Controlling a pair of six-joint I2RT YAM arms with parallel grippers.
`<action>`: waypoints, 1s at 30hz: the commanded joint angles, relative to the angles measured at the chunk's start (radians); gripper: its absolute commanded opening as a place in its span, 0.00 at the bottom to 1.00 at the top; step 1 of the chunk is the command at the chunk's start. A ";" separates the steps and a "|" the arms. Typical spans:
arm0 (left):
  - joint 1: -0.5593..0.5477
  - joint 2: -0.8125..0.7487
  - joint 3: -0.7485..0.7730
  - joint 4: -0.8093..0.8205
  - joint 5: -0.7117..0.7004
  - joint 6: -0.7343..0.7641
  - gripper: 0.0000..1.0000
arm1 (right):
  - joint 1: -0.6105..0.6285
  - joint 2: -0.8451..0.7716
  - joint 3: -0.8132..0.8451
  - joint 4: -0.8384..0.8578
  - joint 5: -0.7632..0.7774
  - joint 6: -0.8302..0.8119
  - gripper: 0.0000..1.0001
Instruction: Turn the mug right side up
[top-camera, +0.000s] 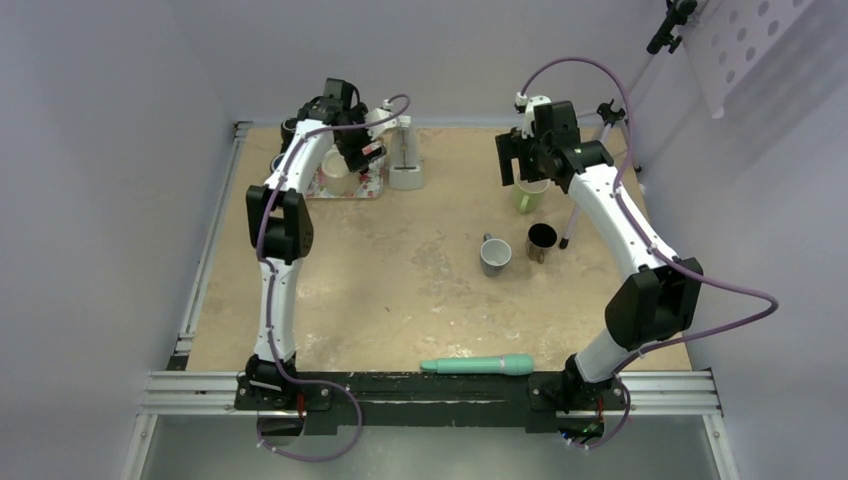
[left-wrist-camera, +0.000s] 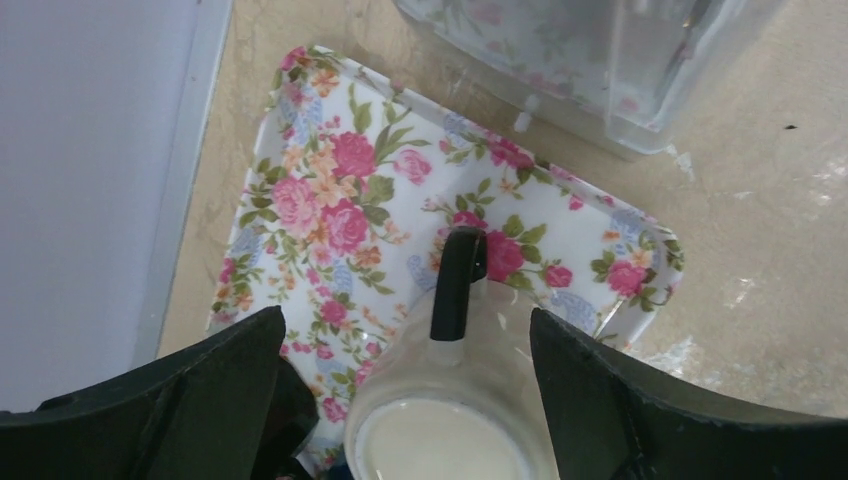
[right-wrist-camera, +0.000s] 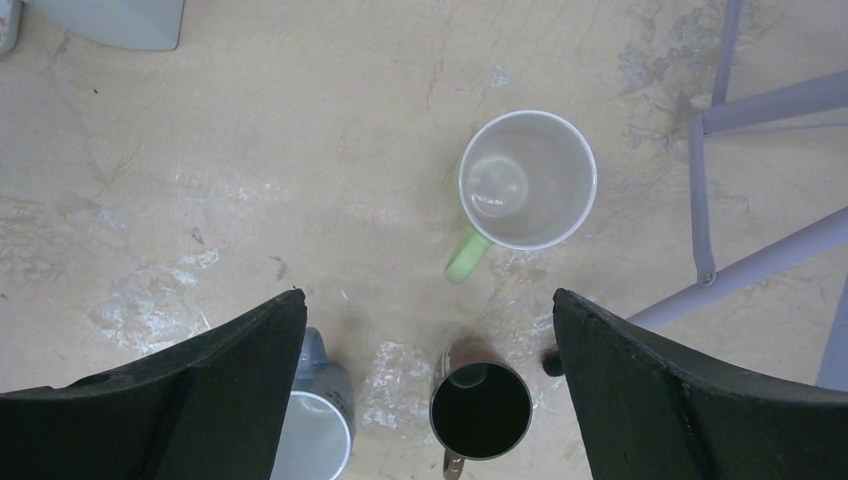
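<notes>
our left gripper (left-wrist-camera: 405, 335) hangs wide open and empty over the cream mug (left-wrist-camera: 448, 430) on the floral tray (left-wrist-camera: 330, 190), eleven o'clock on the tabletop (top-camera: 400, 290); we'd close across its body, clear of the handle (left-wrist-camera: 458, 285) at twelve. its pale end is cut off, so base or mouth we can't tell. the right gripper (right-wrist-camera: 430, 300) gapes empty over a green mug (right-wrist-camera: 527, 180).

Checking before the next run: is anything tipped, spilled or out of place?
Nothing tipped or spilled. The green mug, grey mug and dark mug stand mouth up; the cream mug stands on the tray. Only pale smears mark the table.
</notes>
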 joint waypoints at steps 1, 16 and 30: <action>-0.007 -0.016 -0.017 0.034 -0.037 0.086 0.92 | 0.002 0.014 0.047 0.001 0.009 -0.015 0.96; 0.029 -0.006 0.018 -0.067 0.105 0.038 0.80 | 0.001 0.002 0.022 -0.023 -0.009 -0.010 0.96; 0.074 0.001 -0.023 -0.002 0.009 -0.035 0.77 | 0.002 -0.030 0.002 -0.047 -0.018 -0.010 0.96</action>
